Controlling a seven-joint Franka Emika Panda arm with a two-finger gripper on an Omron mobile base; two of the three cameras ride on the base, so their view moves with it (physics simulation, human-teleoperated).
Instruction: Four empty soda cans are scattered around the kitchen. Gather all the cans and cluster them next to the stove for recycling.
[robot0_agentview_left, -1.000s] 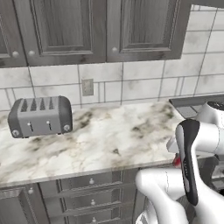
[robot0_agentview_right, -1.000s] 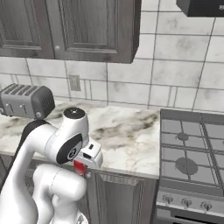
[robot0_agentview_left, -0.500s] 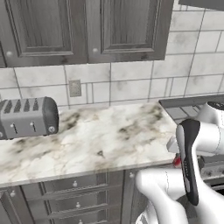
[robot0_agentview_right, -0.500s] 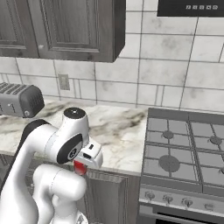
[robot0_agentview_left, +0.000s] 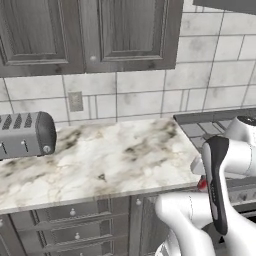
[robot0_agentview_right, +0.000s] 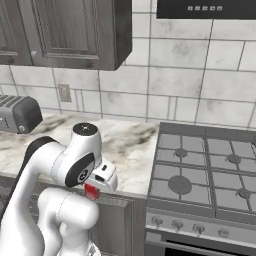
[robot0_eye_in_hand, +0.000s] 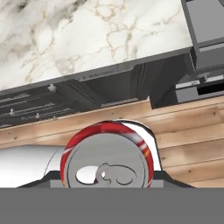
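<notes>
You see the red soda can (robot0_eye_in_hand: 107, 157) held between the jaws of the gripper (robot0_agentview_right: 94, 189), below the front edge of the marble surface (robot0_agentview_left: 100, 160), in front of the cabinets. The stove (robot0_agentview_right: 200, 170) touches the surface's right edge; the toaster (robot0_agentview_left: 25, 135) stands at its left end.

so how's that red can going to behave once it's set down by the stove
The red can, held in the gripper, looks thin-walled, so probably light and easily dented. Its round body would likely roll if tipped. Upright on the flat marble counter it should stand, though a nudge might topple it.
</notes>
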